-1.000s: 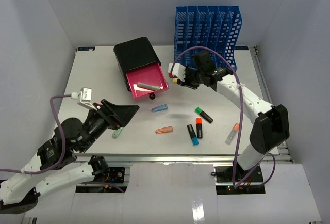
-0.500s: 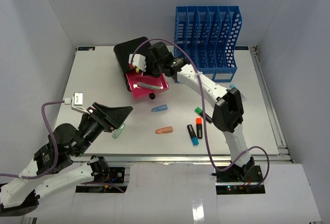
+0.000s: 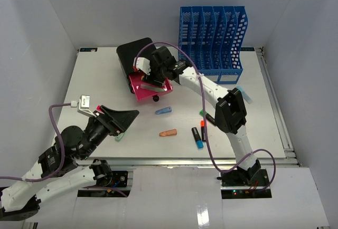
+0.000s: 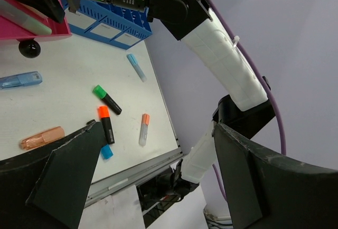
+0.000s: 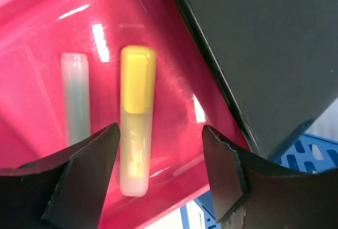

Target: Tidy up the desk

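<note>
- Faint print runs along the clear barrel of the yellow-capped highlighter, too blurred to read. The white label strips on the foot of the blue file rack are also unreadable.
- The desk is the wide white tabletop under everything. The rack stands at its far right, and the black box at its far middle.
- The right gripper hangs over the box's open pink drawer, fingers spread and pinching nothing. The yellow-capped highlighter lies flat in the drawer beside a pale greenish marker.
- The left gripper is spread wide above the desk's near left part and holds nothing. A mint marker lies just beside it.
- Loose on the desk are a light blue highlighter, an orange one, a black blue-capped one, a black orange-capped one, a green-capped one, a clear orange-capped marker and a pale blue marker.
- In the top view, the right arm crosses the desk and covers the clear orange-capped marker.
</note>
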